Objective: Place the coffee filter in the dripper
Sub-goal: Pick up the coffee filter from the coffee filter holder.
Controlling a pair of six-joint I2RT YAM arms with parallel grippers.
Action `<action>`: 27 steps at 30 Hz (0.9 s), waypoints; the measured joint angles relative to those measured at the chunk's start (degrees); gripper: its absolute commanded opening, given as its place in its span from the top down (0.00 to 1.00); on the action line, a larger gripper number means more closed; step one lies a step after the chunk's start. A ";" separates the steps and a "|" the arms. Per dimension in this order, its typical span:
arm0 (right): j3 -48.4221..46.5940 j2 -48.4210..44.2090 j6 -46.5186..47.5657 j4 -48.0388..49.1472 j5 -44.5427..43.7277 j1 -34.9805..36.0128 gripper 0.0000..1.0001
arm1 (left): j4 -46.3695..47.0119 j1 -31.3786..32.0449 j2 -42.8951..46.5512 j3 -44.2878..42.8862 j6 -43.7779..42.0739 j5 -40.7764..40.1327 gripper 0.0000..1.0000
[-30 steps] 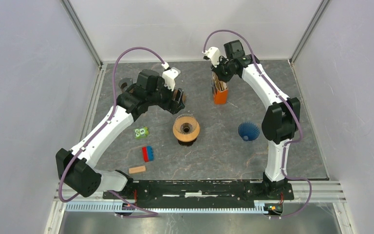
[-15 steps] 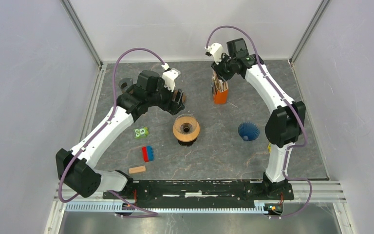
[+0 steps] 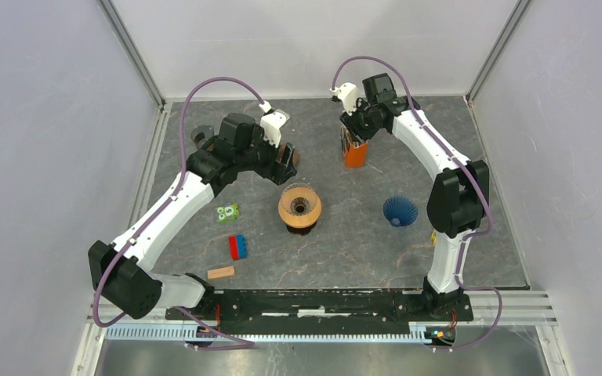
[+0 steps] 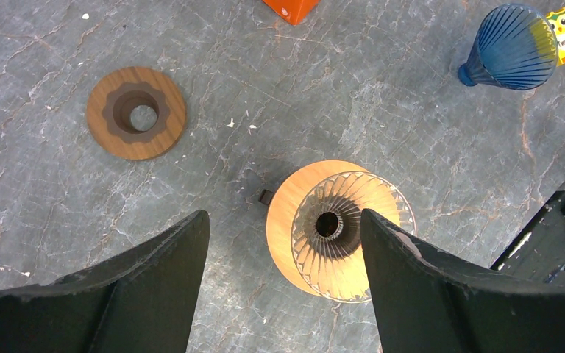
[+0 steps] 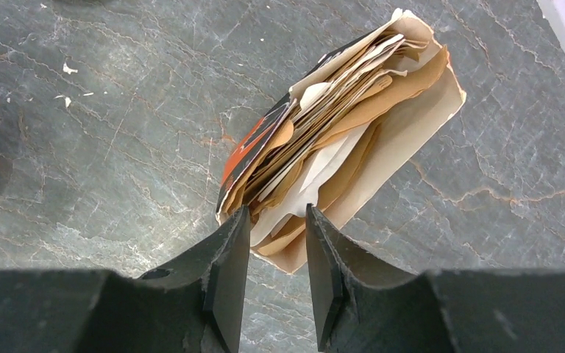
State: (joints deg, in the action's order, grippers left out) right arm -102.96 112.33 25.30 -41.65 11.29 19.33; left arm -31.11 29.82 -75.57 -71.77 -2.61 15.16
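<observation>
Our right tool (image 5: pixel 276 209) hangs over the tall orange cardboard box (image 3: pixel 354 154) at the far middle of the grey stone-patterned surface (image 3: pixel 345 243). Its fingers stand a narrow gap apart, so it is slightly open. The near edge of the stack of brown paper coffee filters (image 5: pixel 338 95) lies between the tips. We cannot tell whether the pads touch paper. The filters are all in the box, fanned and crumpled, their top edges rising past the box rim.

Our left tool (image 4: pixel 283 215) is spread wide and holds nothing. It hovers above the clear ribbed glass dripper on its round wooden base (image 3: pixel 299 206), which stands upright near the middle of the surface. In the left wrist view the dripper's rim sits between the two fingers, nearer the right one, which hides part of it.

Bare surface lies open between the box and the dripper. The blue ribbed cone (image 3: pixel 400 210) stands well apart to the right, with a small owl card (image 4: pixel 563 33) just beside it. A flat wooden ring with a dark centre hole (image 4: pixel 136 112) lies apart from the dripper. On the left half sit a green card (image 3: pixel 228 212), a red and blue block (image 3: pixel 238 247) and a small wooden block (image 3: pixel 220 272), all clear of the dripper's base.
</observation>
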 measured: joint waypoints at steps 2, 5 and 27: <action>0.35 0.00 0.00 0.09 -0.02 0.00 0.60 | 0.02 0.00 0.00 0.04 0.00 0.02 0.18; 0.37 0.00 0.00 0.42 -0.35 0.00 0.61 | 0.04 0.00 0.00 0.24 0.00 0.00 0.18; 0.17 1.42 -0.11 1.11 -2.08 -0.24 0.92 | 0.26 0.00 0.00 0.92 -0.02 -0.02 0.18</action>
State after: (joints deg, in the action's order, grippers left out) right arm -102.78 113.75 25.19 -40.53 9.21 19.09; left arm -30.85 29.82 -75.57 -70.85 -2.63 15.14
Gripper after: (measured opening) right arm 0.143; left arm 0.820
